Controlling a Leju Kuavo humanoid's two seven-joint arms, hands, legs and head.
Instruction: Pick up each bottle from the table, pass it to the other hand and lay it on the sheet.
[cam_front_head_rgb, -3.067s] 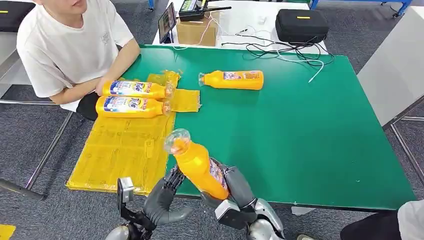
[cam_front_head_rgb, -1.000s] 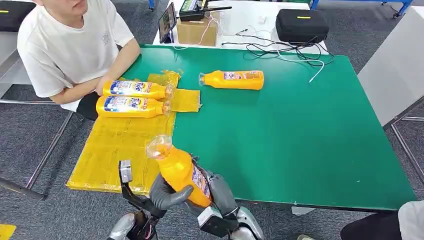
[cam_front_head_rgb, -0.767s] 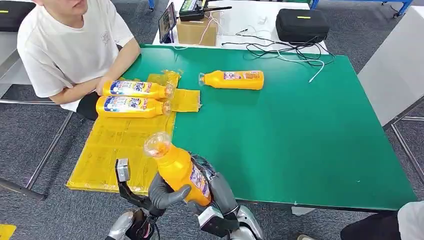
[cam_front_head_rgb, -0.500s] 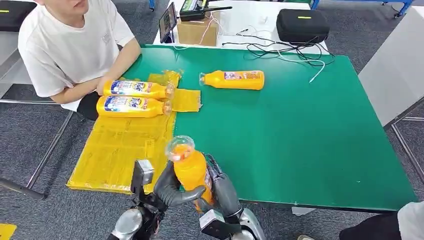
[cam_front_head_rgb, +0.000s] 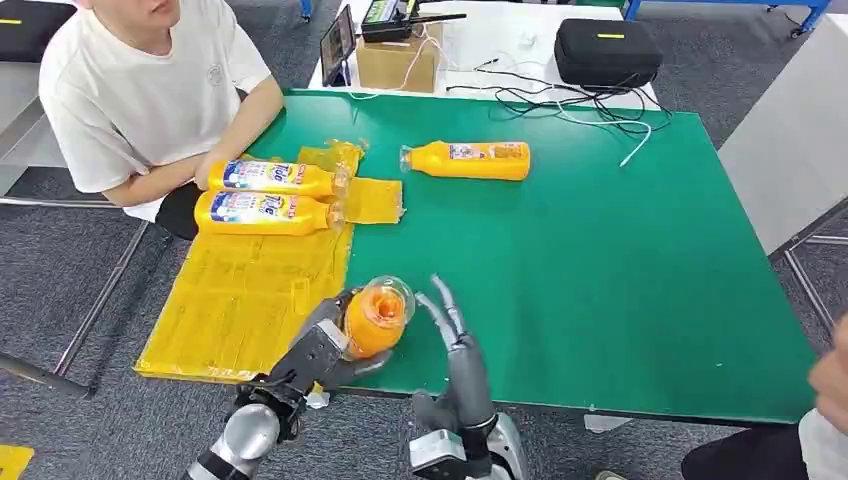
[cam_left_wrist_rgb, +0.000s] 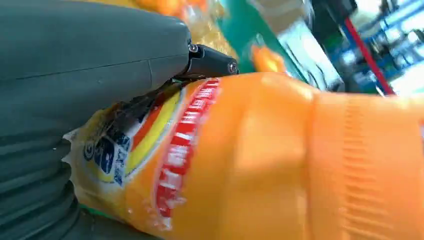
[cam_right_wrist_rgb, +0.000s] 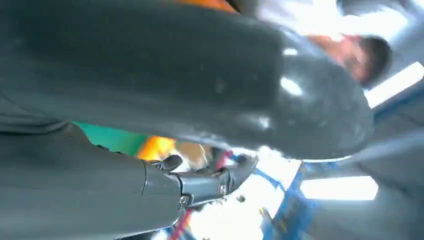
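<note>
Handoff done: left hand (cam_front_head_rgb: 325, 352) grasps orange plastic bottle (cam_front_head_rgb: 375, 318), cap toward camera.
Right hand (cam_front_head_rgb: 455, 345) beside it, fingers spread; crinkled yellow sheet (cam_front_head_rgb: 240, 300) lies leftward.

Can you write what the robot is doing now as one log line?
handover done | left hand holds bottle | right hand open | two bottles on sheet | one on table

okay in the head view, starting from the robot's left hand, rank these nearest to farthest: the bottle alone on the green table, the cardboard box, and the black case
1. Lone bottle, lying on the green table's far middle, nearest to the left hand.
2. Cardboard box, on the white table beyond the far edge.
3. Black case, far right on that white table.
</note>
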